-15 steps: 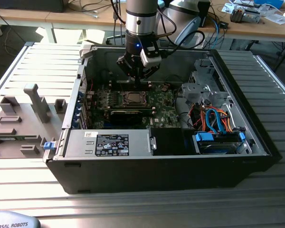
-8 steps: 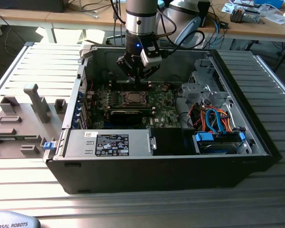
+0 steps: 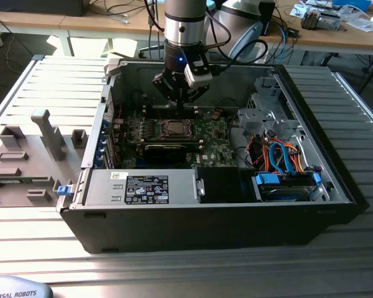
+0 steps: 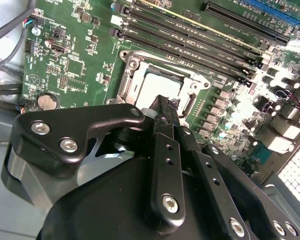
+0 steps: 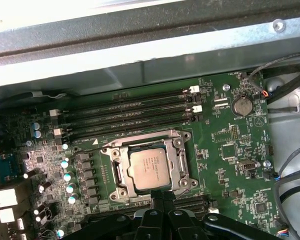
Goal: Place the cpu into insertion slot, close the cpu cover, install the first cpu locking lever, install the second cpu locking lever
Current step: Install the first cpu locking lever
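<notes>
The cpu (image 5: 149, 168) lies flat in its socket on the green motherboard (image 5: 225, 165), silver top up; it also shows in the second wrist view as the cpu (image 4: 157, 87) and in the exterior view as the cpu (image 3: 173, 129). The cpu cover (image 5: 115, 171) lies down around it as a silver frame. A thin wire lever (image 5: 97, 145) runs along one side of the socket. My gripper (image 5: 163, 196) is shut with nothing between its fingers, its tips at the socket's edge. I cannot tell whether they touch it. The gripper (image 3: 181, 104) hangs inside the open case.
Memory slots (image 5: 135, 115) run beside the socket. In the case sit a black card (image 3: 168, 149), a power supply (image 3: 143, 186) and bundled cables (image 3: 286, 158) at the exterior view's right. Grey fixture blocks (image 3: 25, 167) stand outside at the exterior view's left.
</notes>
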{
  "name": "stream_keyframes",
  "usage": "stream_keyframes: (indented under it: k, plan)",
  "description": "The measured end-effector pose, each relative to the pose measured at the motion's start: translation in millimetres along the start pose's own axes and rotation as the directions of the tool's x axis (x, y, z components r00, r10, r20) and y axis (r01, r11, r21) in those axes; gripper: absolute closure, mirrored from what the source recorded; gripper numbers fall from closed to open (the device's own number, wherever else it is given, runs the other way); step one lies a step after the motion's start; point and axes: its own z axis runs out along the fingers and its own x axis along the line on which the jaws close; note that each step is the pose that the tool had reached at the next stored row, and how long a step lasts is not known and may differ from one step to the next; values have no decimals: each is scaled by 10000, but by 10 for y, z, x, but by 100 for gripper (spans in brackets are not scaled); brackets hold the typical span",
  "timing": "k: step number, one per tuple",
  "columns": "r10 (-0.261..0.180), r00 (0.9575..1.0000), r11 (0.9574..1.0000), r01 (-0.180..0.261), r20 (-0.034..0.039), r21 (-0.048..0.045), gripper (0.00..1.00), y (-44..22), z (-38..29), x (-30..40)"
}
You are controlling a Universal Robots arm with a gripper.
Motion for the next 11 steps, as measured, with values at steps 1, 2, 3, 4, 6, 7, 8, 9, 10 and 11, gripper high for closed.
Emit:
stream_keyframes:
  k: [1,2,3,4,6,7,8,9,10,11]
  plan:
    - [-13,10000,10000,13,1,0,89,0,0,0]
    - [-20,10000,10000,20,1,-1,89,0,0,0]
    - [-32,10000,10000,32,2,-1,89,0,0,0]
    - [-40,10000,10000,40,3,-1,89,0,0,0]
    - [-65,10000,10000,65,5,-1,89,0,0,0]
    - [-78,10000,10000,78,6,-2,89,0,0,0]
    - [-85,10000,10000,85,6,-2,89,0,0,0]
    - [-93,10000,10000,93,7,-2,89,0,0,0]
    - [-105,9999,9999,105,7,-3,89,0,0,0]
    - [-112,9999,9999,112,8,-3,89,0,0,0]
